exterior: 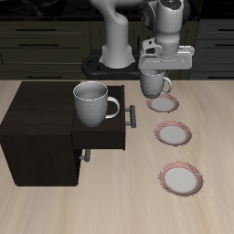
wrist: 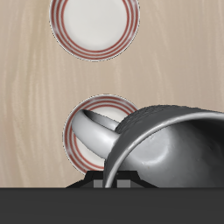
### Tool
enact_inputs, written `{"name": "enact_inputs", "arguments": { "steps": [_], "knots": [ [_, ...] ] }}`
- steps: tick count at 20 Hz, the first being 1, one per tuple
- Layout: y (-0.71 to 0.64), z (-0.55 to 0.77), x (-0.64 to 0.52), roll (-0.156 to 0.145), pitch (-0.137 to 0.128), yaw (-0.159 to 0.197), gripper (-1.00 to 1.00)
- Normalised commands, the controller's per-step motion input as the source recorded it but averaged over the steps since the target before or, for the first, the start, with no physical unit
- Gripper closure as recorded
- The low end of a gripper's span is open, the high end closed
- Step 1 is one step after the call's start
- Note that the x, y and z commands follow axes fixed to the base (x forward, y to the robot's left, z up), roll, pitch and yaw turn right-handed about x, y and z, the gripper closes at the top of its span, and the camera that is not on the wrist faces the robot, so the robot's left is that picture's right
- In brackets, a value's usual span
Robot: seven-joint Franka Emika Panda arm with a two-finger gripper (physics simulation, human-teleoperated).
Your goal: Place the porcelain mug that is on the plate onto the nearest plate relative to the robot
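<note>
The porcelain mug hangs in the air with my gripper shut on its rim, its handle pointing sideways. Right under it lies the nearest plate, the striped-rim saucer farthest back on the table; the mug does not touch it. In the wrist view the mug looms large and tilted, covering part of that plate. A second alike plate lies further toward the table's front edge, and the wrist view shows this plate bare. My fingertips show at the bottom of the wrist view.
A third striped plate lies near the table's front edge. A dark wooden cabinet with an open drawer stands beside the plates, and a larger grey-white mug sits in the drawer.
</note>
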Motion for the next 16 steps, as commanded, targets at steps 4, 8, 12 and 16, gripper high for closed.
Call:
{"name": "enact_inputs", "arguments": {
  "steps": [4,8,12,16],
  "knots": [
    [0.02,-0.05,0.09,0.000,0.003,0.011,1.00],
    [0.08,-0.09,0.07,0.001,0.017,-0.012,1.00],
    [0.25,-0.18,-0.02,0.054,0.034,0.003,1.00],
    [0.22,-0.37,-0.05,0.057,0.102,-0.003,1.00]
  ]
}}
